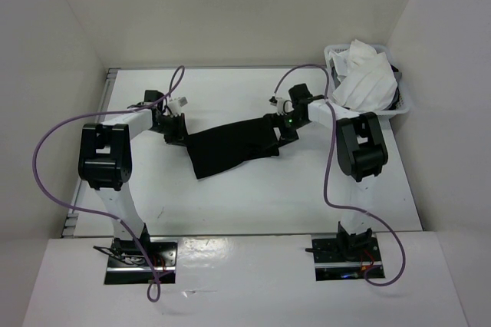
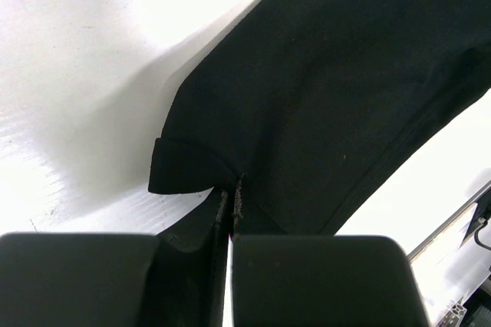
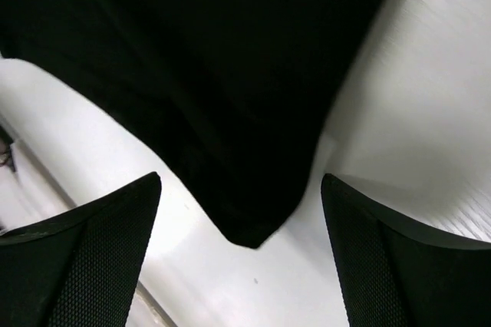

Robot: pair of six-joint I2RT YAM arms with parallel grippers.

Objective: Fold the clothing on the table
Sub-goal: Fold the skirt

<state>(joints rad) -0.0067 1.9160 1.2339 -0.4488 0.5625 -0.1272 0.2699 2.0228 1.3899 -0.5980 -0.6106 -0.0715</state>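
Note:
The black clothing point(image 1: 230, 146) lies stretched out as a band across the middle of the white table point(image 1: 230, 204). My left gripper point(image 1: 182, 137) is at its left end. In the left wrist view the left gripper point(image 2: 230, 193) is shut, pinching an edge of the clothing point(image 2: 330, 97) beside a folded-over corner. At the right end, my right gripper point(image 1: 280, 137) hangs over the fabric. The right wrist view shows the right gripper point(image 3: 242, 177) open, its fingers point(image 3: 115, 242) wide apart on either side of a pointed corner of the clothing point(image 3: 215, 74), not touching it.
A white plastic basket point(image 1: 399, 104) holding a white cloth point(image 1: 364, 77) stands at the table's back right corner, close behind the right arm. A metal rail point(image 1: 111, 85) runs along the table's left edge. White walls enclose three sides.

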